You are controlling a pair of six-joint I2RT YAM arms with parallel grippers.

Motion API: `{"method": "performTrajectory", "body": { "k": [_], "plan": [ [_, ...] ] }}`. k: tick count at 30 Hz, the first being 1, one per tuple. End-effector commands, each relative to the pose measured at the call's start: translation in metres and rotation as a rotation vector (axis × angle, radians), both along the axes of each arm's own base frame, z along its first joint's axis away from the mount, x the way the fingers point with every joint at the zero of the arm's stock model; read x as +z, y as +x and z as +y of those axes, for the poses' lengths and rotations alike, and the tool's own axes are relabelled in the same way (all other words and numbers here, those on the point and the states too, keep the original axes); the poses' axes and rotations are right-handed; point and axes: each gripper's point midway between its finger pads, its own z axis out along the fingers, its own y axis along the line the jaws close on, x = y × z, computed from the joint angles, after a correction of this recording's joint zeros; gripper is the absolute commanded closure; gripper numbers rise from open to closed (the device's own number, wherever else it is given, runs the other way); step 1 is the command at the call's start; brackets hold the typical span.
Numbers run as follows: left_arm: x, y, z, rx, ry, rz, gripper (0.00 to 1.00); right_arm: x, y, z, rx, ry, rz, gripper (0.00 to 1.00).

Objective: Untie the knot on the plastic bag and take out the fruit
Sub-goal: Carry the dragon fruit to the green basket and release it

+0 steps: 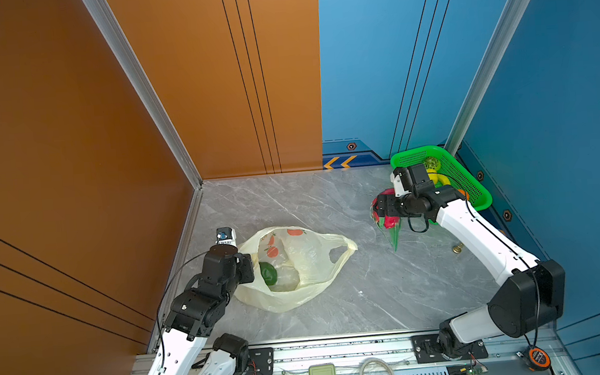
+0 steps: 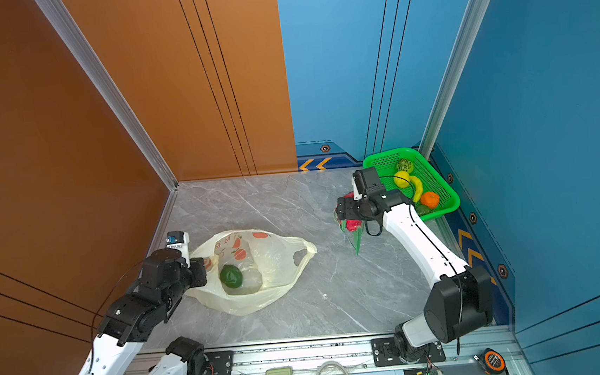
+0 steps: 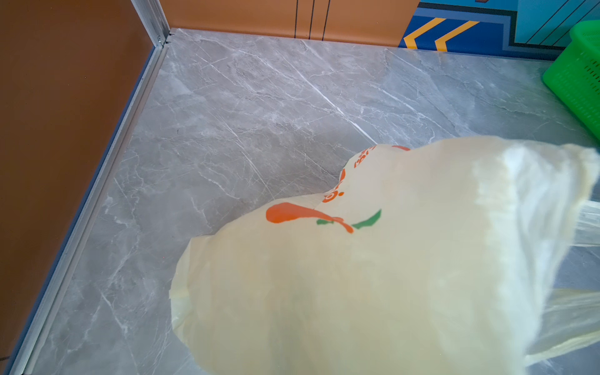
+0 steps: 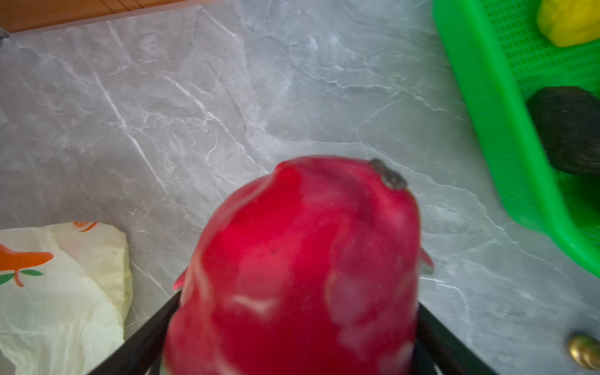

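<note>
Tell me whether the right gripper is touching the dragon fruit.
Touching. The right wrist view shows the right gripper with its black fingers pressed against both sides of the dragon fruit, with no gap visible.

Marble tbl [image 1: 373,300] w/ orange wall [image 1: 49,142], blue wall [image 1: 373,61].

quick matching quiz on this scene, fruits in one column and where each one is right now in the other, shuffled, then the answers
Column one:
1. dragon fruit
2. green avocado
3. orange

Column two:
a. lying in the green basket
b. clamped in the right pincer, off the table
c. inside the plastic bag

Pairs: 1-b, 2-c, 3-a
</note>
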Motion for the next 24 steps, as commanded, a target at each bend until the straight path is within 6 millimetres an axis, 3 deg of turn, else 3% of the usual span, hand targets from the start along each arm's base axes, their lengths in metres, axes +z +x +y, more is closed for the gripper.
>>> {"method": "performTrajectory", "body": {
  "k": [1,6,11,17,24],
  "plan": [
    [0.001,0.005,-0.014,-0.035,-0.077,-0.006,1.00,0.032,0.007,-0.035,0.022,-0.082,-0.051,0.45],
    [0.006,0.009,-0.026,-0.065,-0.127,-0.016,1.00,0.043,0.037,-0.091,-0.072,-0.155,-0.072,0.44],
    [0.010,0.012,-0.041,-0.110,-0.183,-0.022,1.00,0.035,0.072,-0.129,-0.125,-0.233,-0.060,0.44],
    [0.015,0.016,-0.057,-0.155,-0.215,-0.023,1.00,0.028,0.122,-0.155,-0.137,-0.343,-0.067,0.43],
    [0.018,0.019,-0.067,-0.179,-0.210,-0.015,1.00,0.027,0.164,-0.173,-0.125,-0.469,-0.085,0.40]
  ]
}}
